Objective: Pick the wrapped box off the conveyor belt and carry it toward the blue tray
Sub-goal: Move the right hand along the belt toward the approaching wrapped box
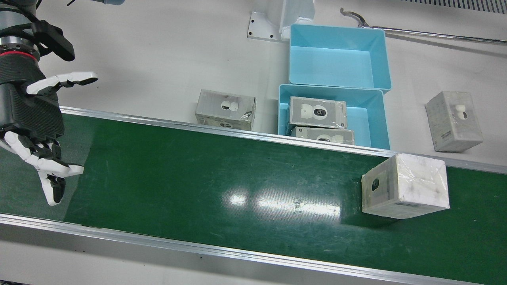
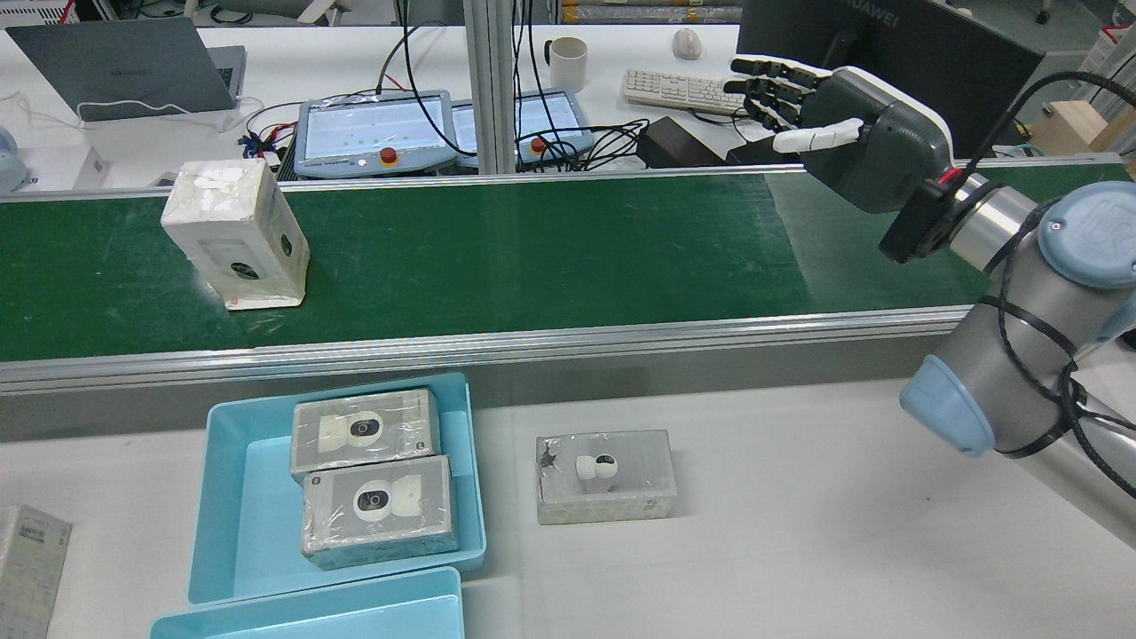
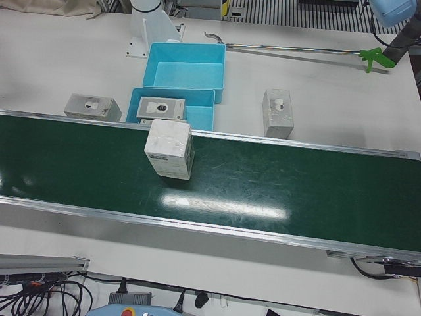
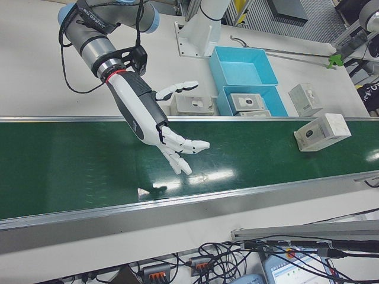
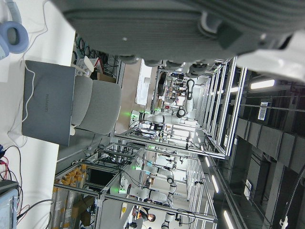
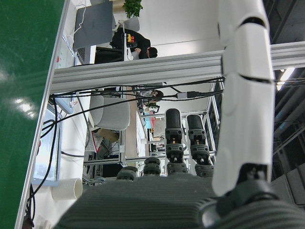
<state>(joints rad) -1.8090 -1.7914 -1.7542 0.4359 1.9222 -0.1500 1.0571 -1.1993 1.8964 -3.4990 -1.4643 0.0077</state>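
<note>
Only readable writing: HUAWEI on the laptop [image 2: 124, 67] and the monitor [image 2: 887, 35] behind the belt. The wrapped box [image 1: 406, 186] stands upright on the green conveyor belt [image 1: 218, 178], long axis vertical, camera-print face turned along the belt toward the right hand [image 1: 37, 130]. That hand hovers far down the belt, fingers [image 1: 59, 170] spread, holding nothing. Blue tray [image 1: 378, 118] sits on the bench [image 1: 158, 59] beside the belt, near the box. Left hand: can't tell.
</note>
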